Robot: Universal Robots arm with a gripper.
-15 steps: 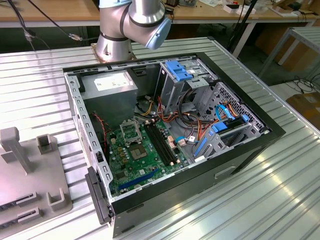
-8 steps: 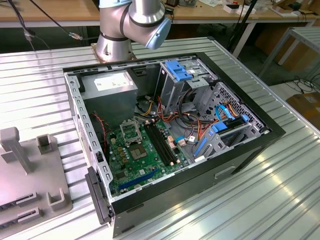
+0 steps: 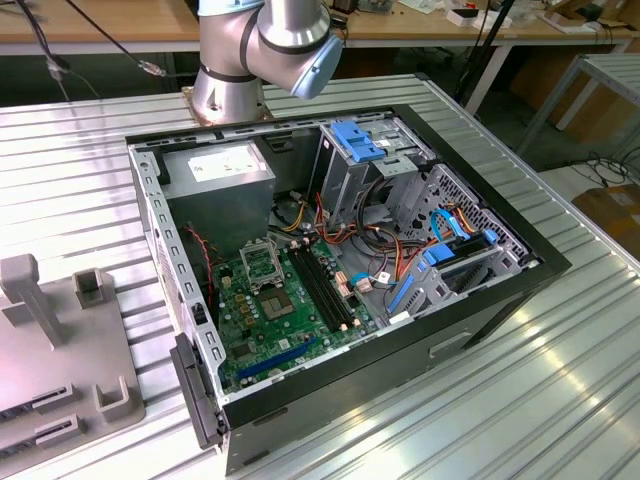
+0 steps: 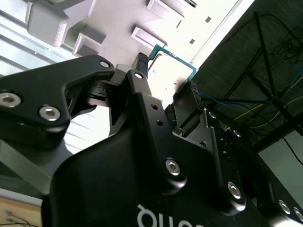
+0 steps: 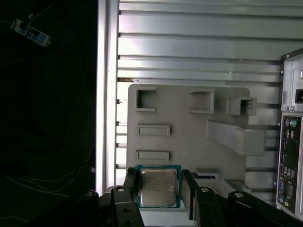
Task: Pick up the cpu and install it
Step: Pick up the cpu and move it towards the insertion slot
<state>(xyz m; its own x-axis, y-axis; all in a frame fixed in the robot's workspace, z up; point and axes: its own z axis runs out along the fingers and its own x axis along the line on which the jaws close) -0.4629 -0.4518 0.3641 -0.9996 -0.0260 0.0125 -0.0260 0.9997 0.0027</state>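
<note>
Silvery square cpu (image 5: 158, 190) | green-rimmed, flat | black claw (image 5: 160, 180) apparently pinching its edges

In the exterior view a computer case (image 3: 420, 365) lies open on the bench (image 3: 520, 420). The arm's base (image 3: 228, 90) stands at its twelve o'clock, and a parts holder (image 3: 60, 340) lies at its eight o'clock, apart from it. Inside the case the main board (image 3: 260, 330) lies at seven o'clock with the socket (image 3: 262, 265) on it. The power supply (image 3: 225, 175) sits at eleven o'clock and the drive cage (image 3: 365, 160) at one. In both wrist views the chip (image 5: 158, 187) (image 4: 173, 66) sits between the fingers of the claw (image 5: 159, 184) (image 4: 166, 73), pressed from both sides, with the holder beyond it.
</note>
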